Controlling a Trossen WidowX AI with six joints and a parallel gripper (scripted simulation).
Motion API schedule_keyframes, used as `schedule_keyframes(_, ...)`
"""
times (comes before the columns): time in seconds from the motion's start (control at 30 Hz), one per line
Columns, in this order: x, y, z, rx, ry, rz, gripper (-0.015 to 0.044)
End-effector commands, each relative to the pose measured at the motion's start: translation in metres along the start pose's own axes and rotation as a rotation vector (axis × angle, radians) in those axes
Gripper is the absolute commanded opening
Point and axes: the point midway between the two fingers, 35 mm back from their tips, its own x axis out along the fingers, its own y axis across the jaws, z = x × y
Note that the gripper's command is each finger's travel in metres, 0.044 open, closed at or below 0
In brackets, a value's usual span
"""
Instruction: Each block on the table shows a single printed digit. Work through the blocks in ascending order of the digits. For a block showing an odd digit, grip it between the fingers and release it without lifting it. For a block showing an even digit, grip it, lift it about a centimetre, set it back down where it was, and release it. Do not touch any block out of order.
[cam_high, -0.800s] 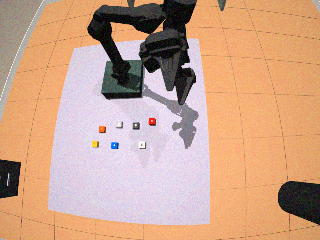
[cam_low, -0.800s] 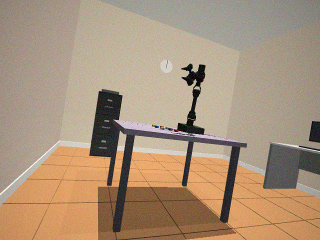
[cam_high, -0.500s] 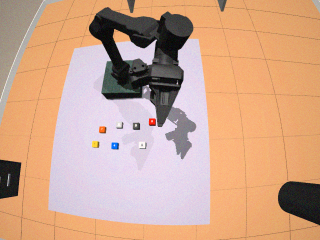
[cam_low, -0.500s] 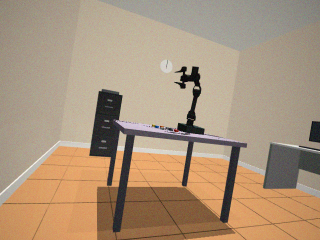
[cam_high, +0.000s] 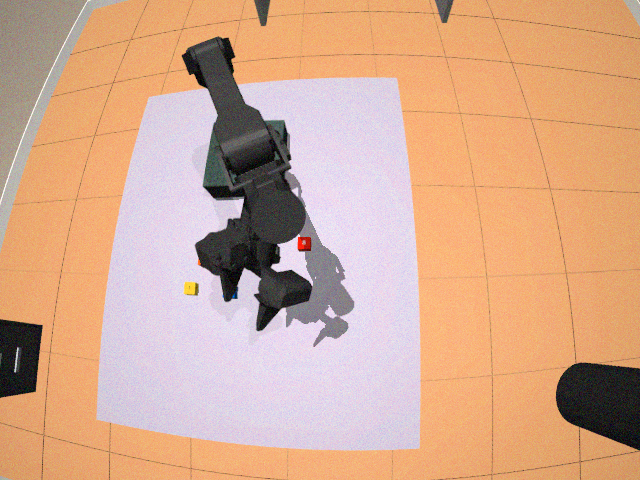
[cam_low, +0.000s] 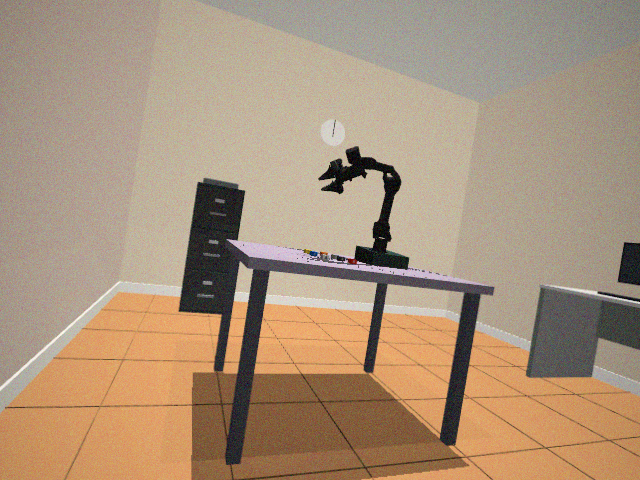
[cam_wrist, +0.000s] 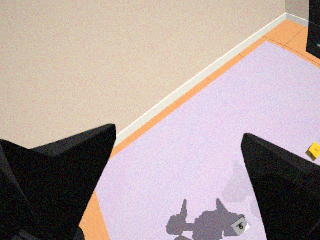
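My gripper (cam_high: 243, 314) (cam_low: 321, 183) (cam_wrist: 180, 135) is wide open and empty, high above the table. A yellow block (cam_high: 190, 288) (cam_low: 307, 251) (cam_wrist: 313, 150) lies at the left. A red block (cam_high: 303, 243) (cam_low: 352, 261) lies right of the arm. A blue block (cam_high: 234, 294) (cam_low: 313, 253) peeks from behind a finger, and an orange block (cam_high: 199, 262) from behind the gripper body. A white block (cam_low: 324, 257) (cam_wrist: 239, 226) shows a digit like a 6 in the wrist view. A black block (cam_low: 340, 258) shows in the exterior view. The other digits are too small to read surely.
The arm stands on a dark green base (cam_high: 214, 173) (cam_low: 382, 256) on the pale lilac table (cam_high: 361, 387) (cam_low: 279, 253). The arm hides part of the block area in the top view. A dark filing cabinet (cam_high: 20, 356) (cam_low: 206, 248) stands beyond the table.
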Motion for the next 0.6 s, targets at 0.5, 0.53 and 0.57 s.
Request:
schedule_keyframes(0.5, 0.076, -0.242, -0.023, -0.712, 0.740, -0.291, 0.0400)
schedule_keyframes(0.53, 0.075, -0.253, -0.026, -0.725, 0.785, -0.278, 0.0400)
schedule_keyframes(0.57, 0.073, -0.264, -0.028, -0.737, 0.829, -0.262, 0.0400)
